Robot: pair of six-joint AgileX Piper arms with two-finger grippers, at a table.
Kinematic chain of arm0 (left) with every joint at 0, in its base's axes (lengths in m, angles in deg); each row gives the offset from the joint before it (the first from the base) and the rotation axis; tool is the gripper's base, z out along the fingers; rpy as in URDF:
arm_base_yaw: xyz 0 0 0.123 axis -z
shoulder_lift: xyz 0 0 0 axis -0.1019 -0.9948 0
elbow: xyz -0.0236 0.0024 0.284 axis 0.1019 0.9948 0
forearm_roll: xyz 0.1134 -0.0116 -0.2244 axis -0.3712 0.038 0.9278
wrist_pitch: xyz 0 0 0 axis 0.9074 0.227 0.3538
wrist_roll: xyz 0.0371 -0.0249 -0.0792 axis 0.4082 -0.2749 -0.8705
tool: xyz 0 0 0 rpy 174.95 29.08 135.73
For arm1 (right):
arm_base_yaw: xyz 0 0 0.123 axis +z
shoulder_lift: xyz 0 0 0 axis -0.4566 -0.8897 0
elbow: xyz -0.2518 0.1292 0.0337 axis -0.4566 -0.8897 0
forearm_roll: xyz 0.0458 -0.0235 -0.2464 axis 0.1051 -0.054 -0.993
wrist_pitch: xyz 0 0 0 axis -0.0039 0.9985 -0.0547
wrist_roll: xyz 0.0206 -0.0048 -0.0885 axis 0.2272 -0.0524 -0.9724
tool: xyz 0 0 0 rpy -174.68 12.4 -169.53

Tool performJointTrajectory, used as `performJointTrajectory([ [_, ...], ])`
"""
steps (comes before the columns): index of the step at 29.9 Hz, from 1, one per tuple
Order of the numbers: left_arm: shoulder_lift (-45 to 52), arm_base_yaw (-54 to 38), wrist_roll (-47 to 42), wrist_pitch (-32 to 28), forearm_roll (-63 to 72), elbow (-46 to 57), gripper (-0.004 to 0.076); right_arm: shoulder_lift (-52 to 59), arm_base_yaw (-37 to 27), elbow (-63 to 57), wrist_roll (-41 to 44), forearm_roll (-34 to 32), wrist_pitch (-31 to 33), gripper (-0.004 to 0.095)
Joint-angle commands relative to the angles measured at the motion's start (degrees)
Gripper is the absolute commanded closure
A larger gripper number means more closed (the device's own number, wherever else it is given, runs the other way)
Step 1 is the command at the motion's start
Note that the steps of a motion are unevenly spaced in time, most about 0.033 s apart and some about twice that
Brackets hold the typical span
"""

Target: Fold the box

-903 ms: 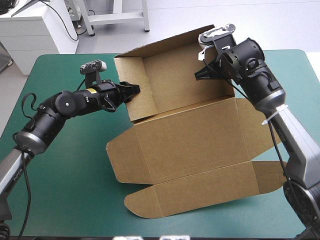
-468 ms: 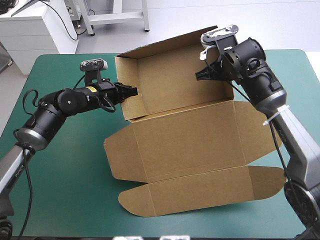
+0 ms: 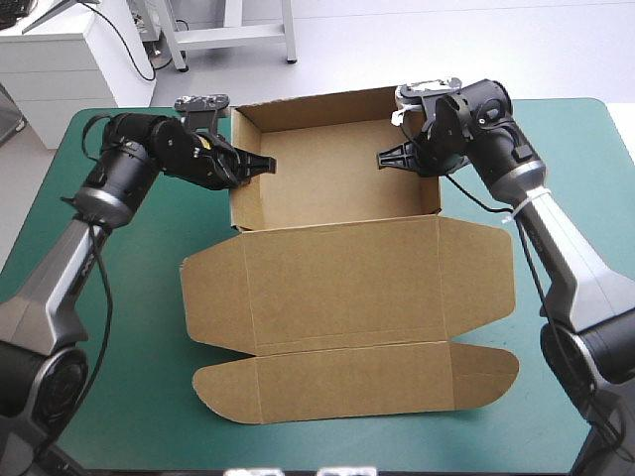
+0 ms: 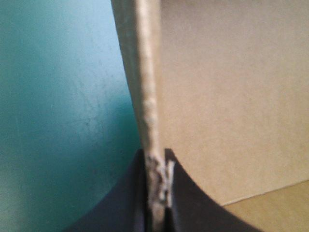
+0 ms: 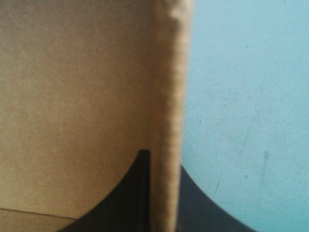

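The teal-green desk (image 3: 119, 347) is taken up across its middle by the brown box (image 3: 337, 188), stood as an open tray toward the far edge, its lid (image 3: 347, 283) laid flat toward the near edge. The left wall (image 4: 147, 87) is clamped between the left fingers (image 4: 120, 203), the right wall (image 5: 169, 96) between the right fingers (image 5: 130, 193).

Box (image 3: 342, 283) of matt brown board, cut edge rough and frayed in the left gripper (image 4: 157, 164), smooth teal-green cover (image 3: 129, 327)
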Motion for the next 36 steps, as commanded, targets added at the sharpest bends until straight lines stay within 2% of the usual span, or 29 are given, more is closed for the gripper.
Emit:
performJointTrajectory([
  [1, -2.3, 0.8, -0.3, 4.3, -3.6, -5.5, 0.0731, 0.4, -1.6, 0.9, -2.9, 5.5, -0.3, 0.0923],
  [4, -6.2, 1.4, -0.5, 10.7, -9.0, -7.2, 0.0731, -1.7, -2.3, -1.0, -3.8, 8.1, -0.3, 0.0923],
  [7, -8.5, 1.4, -0.6, 12.9, -9.3, -7.2, 0.0731, -3.1, -2.3, -3.5, -5.2, 8.9, -0.3, 0.0923],
  [22, -11.9, 1.4, -0.6, 13.2, -8.1, -7.2, 0.0731, -6.2, -2.7, -7.9, -6.9, 9.4, -0.3, 0.0923],
  [25, -11.9, 1.4, -0.4, 13.2, -7.7, -7.2, 0.0701, -6.2, -3.4, -7.9, -7.7, 9.8, -0.3, 0.0920],
  [27, -11.9, 1.4, 1.0, 13.2, -5.8, -7.2, 0.0627, -6.2, -3.4, -7.9, -8.1, 9.9, -0.3, 0.0902],
  [30, -11.9, 1.4, 6.7, 13.0, -3.1, -7.2, 0.0498, -6.2, -3.4, -7.9, -8.3, 10.1, -0.3, 0.0791],
  [32, -11.9, 1.4, 6.8, 12.7, -2.4, -7.2, 0.0413, -6.2, -3.4, -7.8, -8.3, 9.9, -0.3, 0.0671],
  [34, -11.9, 1.4, 6.8, 12.4, -2.3, -7.2, 0.0374, -6.2, -3.4, -7.8, -7.7, 9.5, -0.3, 0.0553],
  [36, -11.9, 1.4, 6.8, 12.3, -2.3, -7.2, 0.0370, -6.2, -3.4, -7.3, -7.4, 9.2, -0.3, 0.0443],
])
